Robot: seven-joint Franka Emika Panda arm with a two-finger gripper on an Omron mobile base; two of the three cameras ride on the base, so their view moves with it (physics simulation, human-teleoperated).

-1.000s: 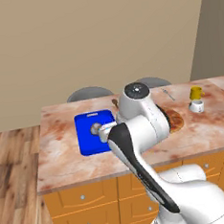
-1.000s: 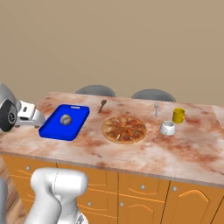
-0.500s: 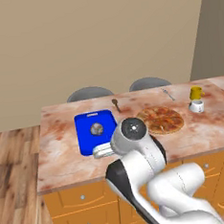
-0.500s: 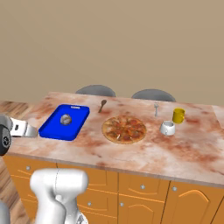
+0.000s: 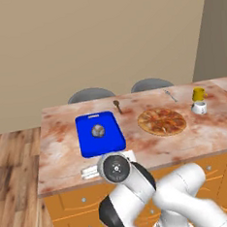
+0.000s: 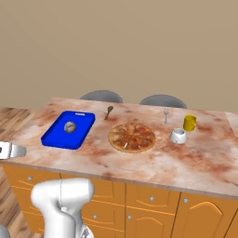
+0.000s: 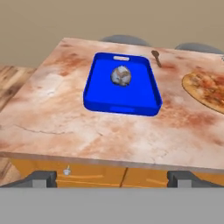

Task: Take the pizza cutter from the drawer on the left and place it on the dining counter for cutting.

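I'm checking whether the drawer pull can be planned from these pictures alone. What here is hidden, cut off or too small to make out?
- Pizza cutter: presumably inside the shut drawer, hidden by its front.
- Drawer: hand view shows its front and knob down to about the lower edge; the tool's body hides what is below.
- Tool: only its tips and part of its body show in the hand view, the tips set wide apart.
- Small grey lump on the blue tray: too blurred to identify.

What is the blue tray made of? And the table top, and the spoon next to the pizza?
The blue tray looks like smooth plastic: one bright even colour, rounded rim, a cut-out handle slot. The dining counter looks like polished stone, pinkish-brown with cloudy marbled veins. The spoon looks wooden, being plain matte brown, though it is too small to be sure.
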